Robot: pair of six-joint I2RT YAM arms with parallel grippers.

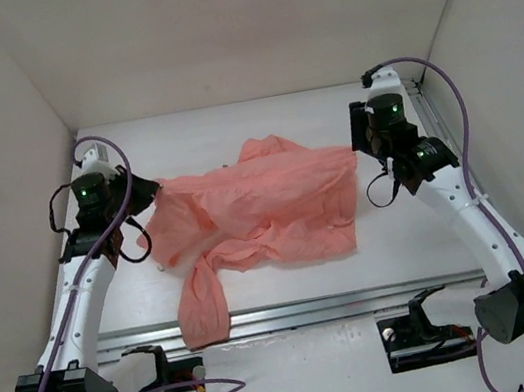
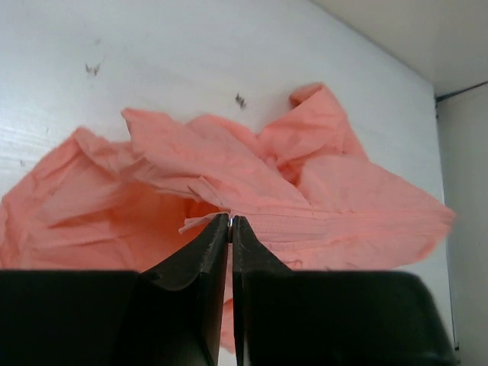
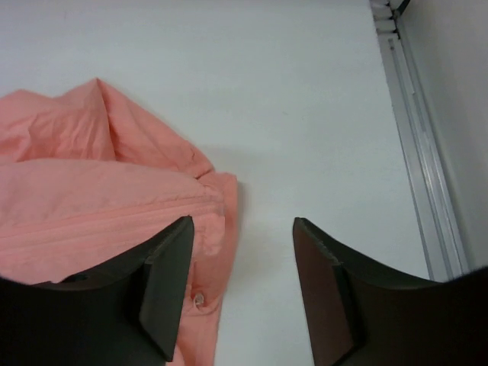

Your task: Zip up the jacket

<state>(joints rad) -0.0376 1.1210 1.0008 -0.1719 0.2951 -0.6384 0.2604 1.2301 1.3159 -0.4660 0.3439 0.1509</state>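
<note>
Midway across the desk, between the two arms, the jacket lies crumpled, with one sleeve trailing toward the near edge. The front zip cannot be made out from above. At the garment's left edge, the left pincer has its fingers pressed together, apparently nipping a thin fold of the fabric. At the right edge, the right pincer stands apart with nothing in it, one finger over the cloth and the other over bare desk.

The step in hand looks like spreading the jacket so the zip can be found. That calls for the right pincer to take only the outer edge layer, then for both arms to draw apart gently and low, so the thin cloth flattens rather than bunches or slips free.

Only the right wrist view shows a small pale stud and long stitched ridges near that edge. Only the left wrist view shows the pinch itself. Only the top view shows the whole heap.
</note>
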